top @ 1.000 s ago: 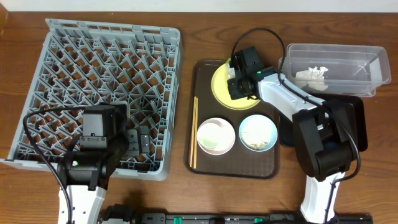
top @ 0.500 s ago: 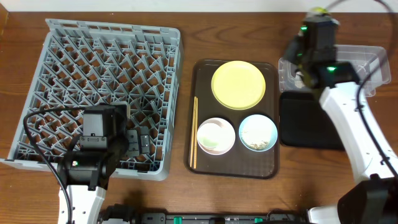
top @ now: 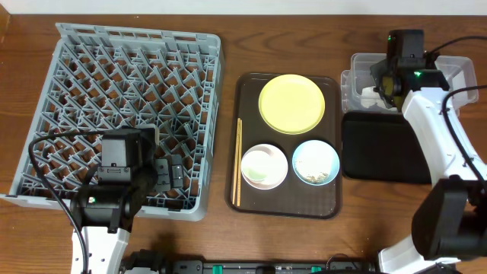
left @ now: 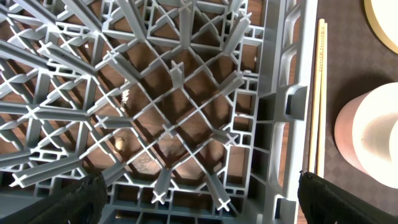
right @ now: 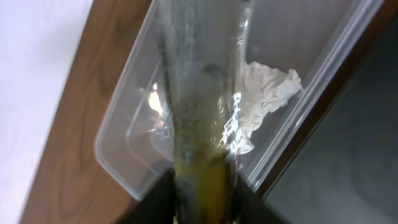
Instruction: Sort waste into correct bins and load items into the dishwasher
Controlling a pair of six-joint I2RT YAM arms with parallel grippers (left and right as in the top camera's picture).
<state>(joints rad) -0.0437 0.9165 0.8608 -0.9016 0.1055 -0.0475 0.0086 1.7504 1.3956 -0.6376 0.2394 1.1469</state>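
My right gripper [top: 396, 76] hangs over the clear tub [top: 450, 76], shut on the green-yellow snack wrapper [right: 199, 124], which stretches up between the jaws [right: 202, 199]. Crumpled white paper [right: 267, 93] lies inside the tub [right: 130, 149]. The black tray [top: 380, 148] lies just in front of the tub. The yellow plate [top: 292, 103], pink bowl [top: 264, 166], blue bowl [top: 316, 163] with whitish crumbs and chopsticks [top: 237, 161] sit on the brown tray. My left gripper [left: 199, 199] is open and empty over the front right corner of the grey dish rack [top: 129, 114].
The brown tray [top: 285, 207] lies between the rack and the two bins. In the left wrist view the rack's edge [left: 292, 106], the chopsticks [left: 319, 93] and the pink bowl [left: 348, 134] lie to the right. The pink bowl's inside looks white.
My right gripper has left the yellow plate with the wrapper and moved right and back to above the clear tub. The left arm has not moved.
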